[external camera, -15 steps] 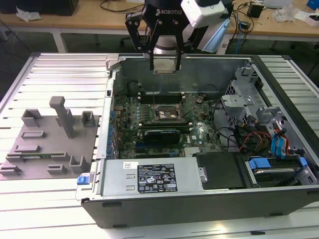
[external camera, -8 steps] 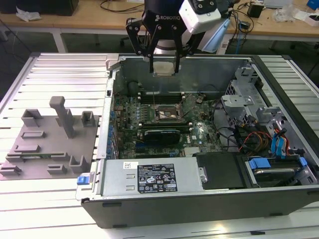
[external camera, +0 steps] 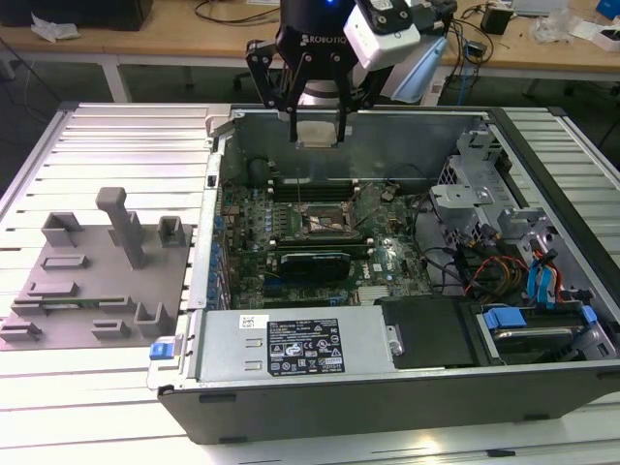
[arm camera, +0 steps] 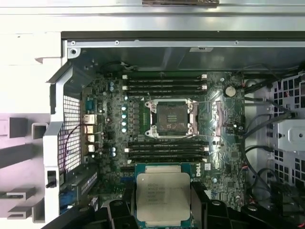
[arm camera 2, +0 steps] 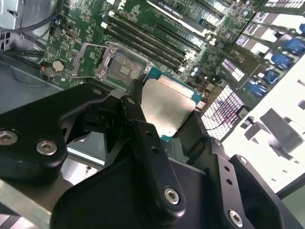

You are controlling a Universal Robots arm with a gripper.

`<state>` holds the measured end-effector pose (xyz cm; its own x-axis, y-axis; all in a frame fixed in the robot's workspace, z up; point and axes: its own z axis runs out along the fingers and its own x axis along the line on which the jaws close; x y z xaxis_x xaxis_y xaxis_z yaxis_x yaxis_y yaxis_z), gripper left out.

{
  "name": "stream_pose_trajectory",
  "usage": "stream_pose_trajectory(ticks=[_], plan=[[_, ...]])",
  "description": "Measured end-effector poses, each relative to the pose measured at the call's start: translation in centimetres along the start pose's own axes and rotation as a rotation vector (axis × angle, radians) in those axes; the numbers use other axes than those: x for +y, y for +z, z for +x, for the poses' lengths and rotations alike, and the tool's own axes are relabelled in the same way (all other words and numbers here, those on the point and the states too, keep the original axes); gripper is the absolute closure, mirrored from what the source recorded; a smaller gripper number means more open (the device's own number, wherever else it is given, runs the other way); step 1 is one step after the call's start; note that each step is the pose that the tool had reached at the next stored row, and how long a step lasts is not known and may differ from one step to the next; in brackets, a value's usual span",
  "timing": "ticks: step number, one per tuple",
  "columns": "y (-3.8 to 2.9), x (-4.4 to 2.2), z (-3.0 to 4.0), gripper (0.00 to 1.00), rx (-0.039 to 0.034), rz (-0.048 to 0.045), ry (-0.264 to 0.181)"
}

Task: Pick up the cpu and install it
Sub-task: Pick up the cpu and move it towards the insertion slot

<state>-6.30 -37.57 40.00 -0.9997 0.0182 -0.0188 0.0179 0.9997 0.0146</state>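
Entry: we note the gripper (external camera: 318,124) closed on the cpu (external camera: 319,134), with a finger (arm camera 2: 143,129) pressed against each of two opposite edges and the silvery top facing up and level. The chip hangs in the air over the far side of the open computer case (external camera: 407,412), clear of the motherboard (arm camera: 228,143) and apart from the socket (arm camera: 170,118), whose dark centre lies exposed. The case lies on its side on a pale ribbed metal table (external camera: 107,136). At the exterior view's left, a grey fixture plate (external camera: 92,276) rests beside it. Wooden benches (external camera: 174,29) strewn with cables stand behind.
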Motion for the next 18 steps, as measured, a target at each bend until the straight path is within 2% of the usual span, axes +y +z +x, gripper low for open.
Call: stream_pose_trajectory(ticks=[4, 8, 14, 18], plan=[[0.50, 0.74, 0.02, 0.45, -0.0001, 0.0000, 0.000], [0.76, 1.06, 0.04, 0.45, 0.0000, 0.0002, 0.000], [1.33, 1.87, 0.06, 0.45, 0.0000, 0.0006, 0.000], [1.76, 2.68, 0.08, 0.45, -0.0001, 0.0014, 0.000]])
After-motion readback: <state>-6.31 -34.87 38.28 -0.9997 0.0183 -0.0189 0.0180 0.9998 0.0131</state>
